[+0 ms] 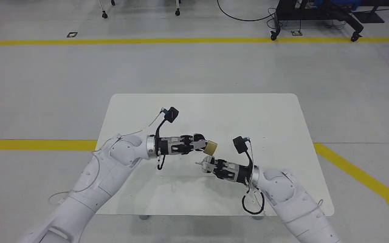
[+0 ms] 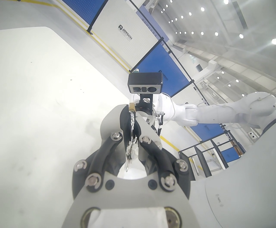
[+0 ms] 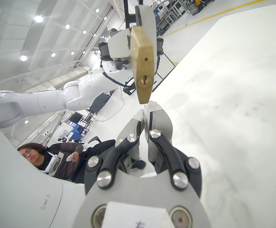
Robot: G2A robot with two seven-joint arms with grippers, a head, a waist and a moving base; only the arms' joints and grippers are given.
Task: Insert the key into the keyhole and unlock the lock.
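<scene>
Both arms reach in from the near edge and meet above the middle of the worktop (image 1: 267, 115), with wide white surface running out to every edge. The left gripper (image 1: 203, 145) pinches the brass lock (image 1: 211, 147), its keyhole (image 3: 145, 79) facing the right gripper (image 1: 205, 163). That gripper's fingers are pressed together on the key (image 1: 198, 163), just short of the lock.

A large robotics lab or factory hall: grey floor (image 1: 55, 79) with yellow lines (image 1: 182, 41), a white table (image 1: 267, 115), blue and white partitions (image 2: 159, 64), and a high ceiling (image 2: 215, 21) with spotlights (image 2: 202, 9).
</scene>
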